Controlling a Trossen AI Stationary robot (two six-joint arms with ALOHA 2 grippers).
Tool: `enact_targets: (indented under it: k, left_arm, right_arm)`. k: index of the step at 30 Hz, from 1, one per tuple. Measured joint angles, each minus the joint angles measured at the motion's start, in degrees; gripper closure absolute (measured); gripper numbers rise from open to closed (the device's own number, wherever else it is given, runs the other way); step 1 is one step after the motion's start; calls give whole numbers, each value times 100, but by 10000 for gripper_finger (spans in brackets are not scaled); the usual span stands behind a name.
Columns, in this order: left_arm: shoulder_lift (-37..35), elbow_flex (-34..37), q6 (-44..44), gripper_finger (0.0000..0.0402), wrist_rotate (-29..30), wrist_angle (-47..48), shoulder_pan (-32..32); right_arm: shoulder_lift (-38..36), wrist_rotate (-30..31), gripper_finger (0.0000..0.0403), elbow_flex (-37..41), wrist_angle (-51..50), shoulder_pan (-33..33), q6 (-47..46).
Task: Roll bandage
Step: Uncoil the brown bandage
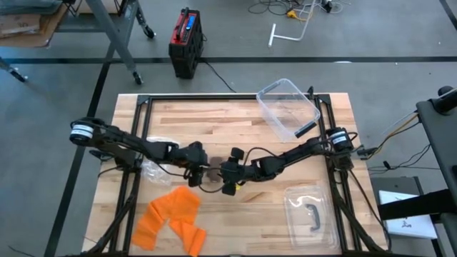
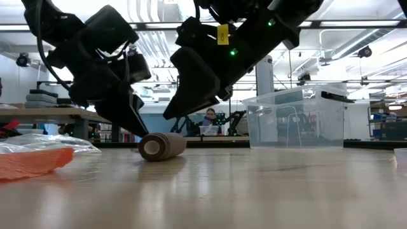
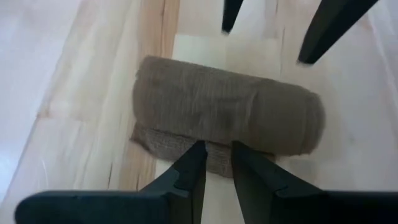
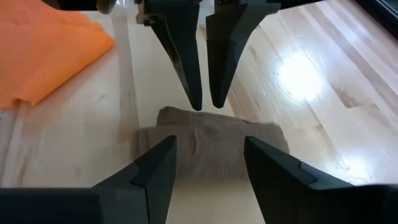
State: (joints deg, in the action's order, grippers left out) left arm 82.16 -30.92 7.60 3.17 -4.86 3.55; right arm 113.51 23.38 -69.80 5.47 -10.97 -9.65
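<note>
A brown bandage roll lies on its side on the wooden table, mid-table between both arms. One open end faces the near edge. Its loose end sticks out on the left side. My left gripper slants down from the left, and only a narrow gap is left between its fingers. My right gripper comes from the right and hovers open over the roll. One of its fingers stands toward each end of the roll, touching nothing. My left gripper's two fingertips meet the bandage's loose end at the roll's left side, slanting down from the table's left. Cloth shows in the narrow gap between them, and they pinch it. The roll lies on the table.
An orange bandage lies unrolled near the front left, with a crumpled plastic bag behind it. A clear plastic bin stands at the back right. Its lid lies at the front right.
</note>
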Motion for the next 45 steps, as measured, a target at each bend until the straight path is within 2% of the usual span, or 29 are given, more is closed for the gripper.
enact_targets:
  k: [4,10,18,32,35,39,45]
  left_arm:
    - [-34,0,6,333,4,-39,0]
    - [504,0,-3,333,18,-457,0]
    - [947,-16,-62,333,47,-520,0]
    - [970,-11,32,333,42,-636,0]
    - [972,-11,39,333,39,-638,0]
    - [972,-7,41,333,36,-613,0]
    - [970,-14,40,333,32,-452,0]
  right_arm:
    - [1,-4,220,-7,39,37,24]
    - [4,-118,220,-7,208,156,24]
    - [8,-258,220,-7,277,221,65]
    - [9,-260,220,10,308,236,72]
    - [217,-283,220,5,731,268,62]
    - [572,-425,220,-118,476,315,-150]
    - [447,-370,220,-372,-856,249,-673]
